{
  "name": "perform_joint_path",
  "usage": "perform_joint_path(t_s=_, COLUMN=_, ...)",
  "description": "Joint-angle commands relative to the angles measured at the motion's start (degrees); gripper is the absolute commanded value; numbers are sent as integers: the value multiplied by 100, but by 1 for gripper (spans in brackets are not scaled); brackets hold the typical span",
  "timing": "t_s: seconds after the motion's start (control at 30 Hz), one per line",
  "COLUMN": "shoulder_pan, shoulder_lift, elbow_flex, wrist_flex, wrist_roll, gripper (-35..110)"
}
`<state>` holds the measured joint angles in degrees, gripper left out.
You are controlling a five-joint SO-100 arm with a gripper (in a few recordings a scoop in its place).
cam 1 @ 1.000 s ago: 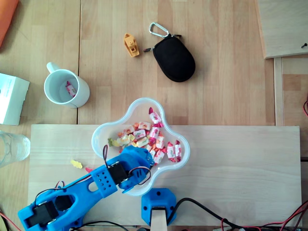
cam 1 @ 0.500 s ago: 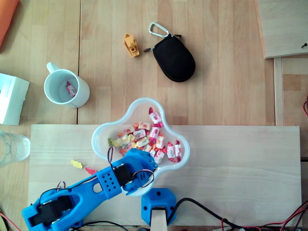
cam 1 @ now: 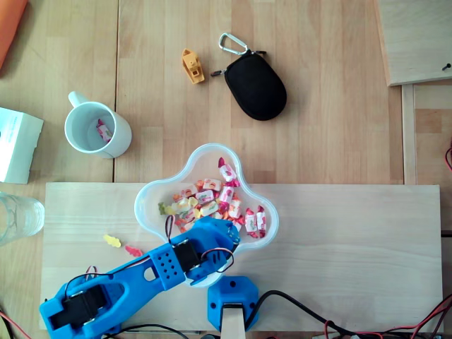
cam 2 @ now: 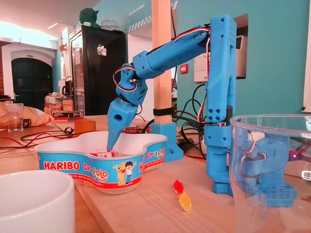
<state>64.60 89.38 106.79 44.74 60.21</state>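
Observation:
My blue gripper (cam 2: 110,145) points steeply down into the clover-shaped Haribo bowl (cam 2: 73,167), its tip just above or on the wrapped candies (cam 2: 103,154). From the side the fingers merge into one tapered shape, so I cannot tell how the jaws stand. In the overhead view the gripper (cam 1: 220,236) hangs over the near right part of the bowl (cam 1: 212,148), covering some of the several pink, yellow and orange wrapped candies (cam 1: 210,200).
A white mug (cam 1: 97,131) with one candy inside stands far left of the bowl. Two gummies (cam 1: 111,241) lie on the wooden board beside the arm. A glass (cam 1: 14,219), a white box (cam 1: 15,145), a black pouch (cam 1: 256,86) and an orange toy (cam 1: 192,66) sit further off.
The arm has swung a little to the right in the overhead view, carrying the gripper from the bowl's near left part toward its near right part.

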Motion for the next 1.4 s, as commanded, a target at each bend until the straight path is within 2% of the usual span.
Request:
perform_joint_path(t_s=0.0, shoulder_pan=79, shoulder_lift=97, elbow_flex=-79, wrist_flex=-62, wrist_roll=26, gripper=-2)
perform_joint_path(t_s=0.43, shoulder_pan=79, shoulder_lift=53, elbow_flex=272, wrist_flex=-97, wrist_roll=9, gripper=-2)
perform_joint_path(t_s=0.7, shoulder_pan=79, shoulder_lift=88, elbow_flex=773, wrist_flex=-1002, wrist_roll=9, gripper=-2)
perform_joint_path(t_s=1.37, shoulder_pan=79, shoulder_lift=97, elbow_flex=861, wrist_flex=-1002, wrist_roll=-343, gripper=-2)
